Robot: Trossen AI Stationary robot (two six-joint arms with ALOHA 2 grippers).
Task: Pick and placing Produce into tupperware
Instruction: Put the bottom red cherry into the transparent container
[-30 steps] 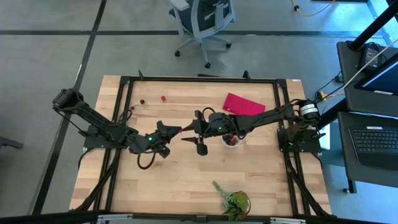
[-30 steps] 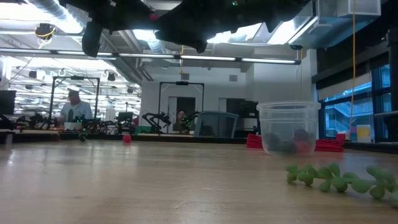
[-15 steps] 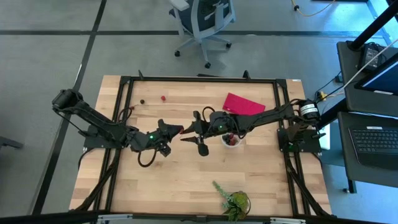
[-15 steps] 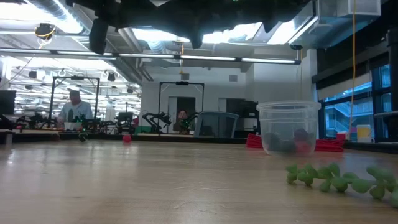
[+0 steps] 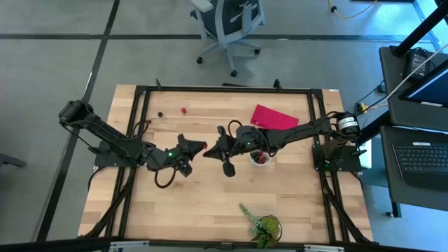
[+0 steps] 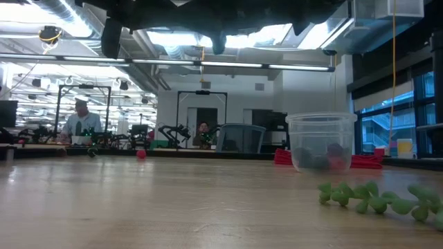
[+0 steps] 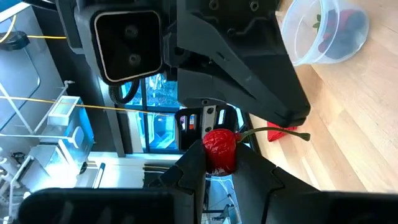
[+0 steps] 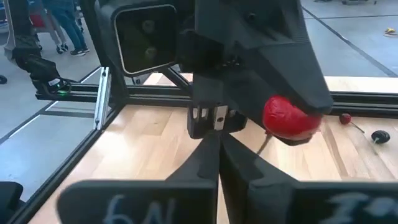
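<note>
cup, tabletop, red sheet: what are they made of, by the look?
Cup: clear plastic, likely; the fruit inside shows through the wall, and the rim is whitish.
Tabletop: wood, light and matte; planks and grain show.
Red sheet: folded in layers and matte, likely cloth.

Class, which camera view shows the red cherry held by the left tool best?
The left wrist view: the cherry, stem included, fills the space between the left tool's fingers. The right wrist view shows it blurred. The high view shows only a speck. The low view misses it.
</note>
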